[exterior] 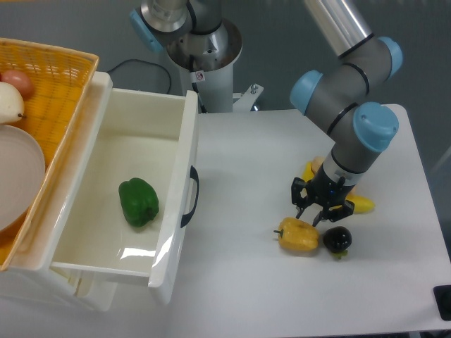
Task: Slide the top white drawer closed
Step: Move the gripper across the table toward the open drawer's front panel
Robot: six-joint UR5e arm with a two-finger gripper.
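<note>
The top white drawer [120, 211] stands pulled out at the left of the desk [246, 162], its black handle [190, 196] facing right. A green pepper [139, 202] lies inside it. An orange basket [49, 84] sits at the drawer's left. The pincer [322, 215] hangs well to the right of the drawer, just above a yellow pepper [299, 235], with its fingers apart and nothing between them. A small black fruit [337, 240] lies just beside the yellow pepper. A banana [359, 204] lies partly behind the pincer.
</note>
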